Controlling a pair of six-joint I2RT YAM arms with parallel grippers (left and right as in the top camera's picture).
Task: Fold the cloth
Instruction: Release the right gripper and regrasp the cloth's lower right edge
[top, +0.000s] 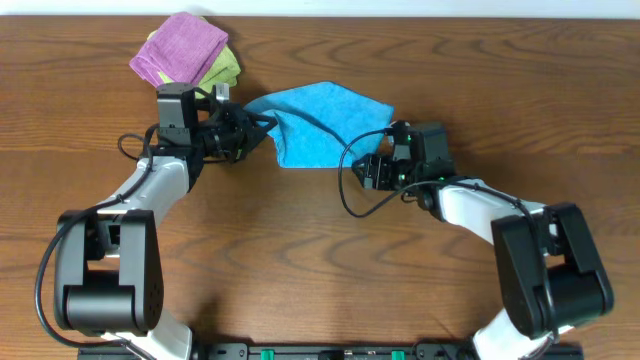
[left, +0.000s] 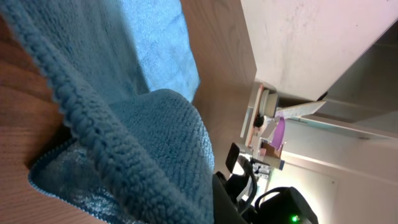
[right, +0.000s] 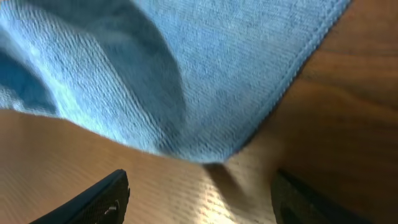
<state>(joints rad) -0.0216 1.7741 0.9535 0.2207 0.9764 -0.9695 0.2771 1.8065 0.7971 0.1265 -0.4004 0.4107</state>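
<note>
The sky-blue cloth (top: 322, 122) lies rumpled on the wooden table between the two arms, partly doubled over. My left gripper (top: 263, 129) is at the cloth's left edge and shut on it. In the left wrist view the cloth (left: 143, 137) bunches up over the jaws (left: 216, 203), and only one dark finger shows. My right gripper (top: 371, 167) is open and empty, low over the table just short of the cloth's right corner. In the right wrist view that corner (right: 205, 112) lies ahead of the spread fingers (right: 202, 194), not between them.
A purple folded cloth (top: 180, 46) lies on a yellow-green folded cloth (top: 227, 68) at the back left, just behind the left wrist. The table's far edge (top: 420, 16) runs along the top. Bare wood lies in front of both arms.
</note>
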